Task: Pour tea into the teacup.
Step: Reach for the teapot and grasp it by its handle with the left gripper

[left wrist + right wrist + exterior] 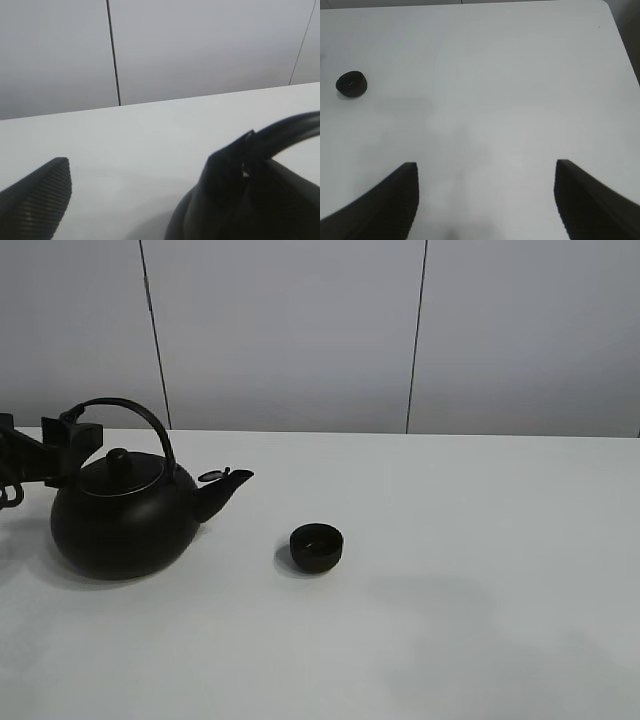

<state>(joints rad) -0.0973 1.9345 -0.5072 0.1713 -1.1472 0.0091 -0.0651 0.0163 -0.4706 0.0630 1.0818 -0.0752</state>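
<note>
The teacup (316, 547), small, low and matte black, stands on the white table near the middle; it also shows in the right wrist view (351, 83). The big black kettle (125, 515) stands at the left with its spout towards the cup. My left gripper (72, 432) is at the left end of the kettle's arched handle (140, 420). In the left wrist view this gripper (140, 165) is open, and one finger (225, 170) lies against the handle (292, 125). My right gripper (486, 164) is open and empty above bare table, well away from the cup, and out of the exterior view.
The white table (480, 570) runs back to a grey panelled wall (300, 330). The table's far right corner and edge show in the right wrist view (620, 45).
</note>
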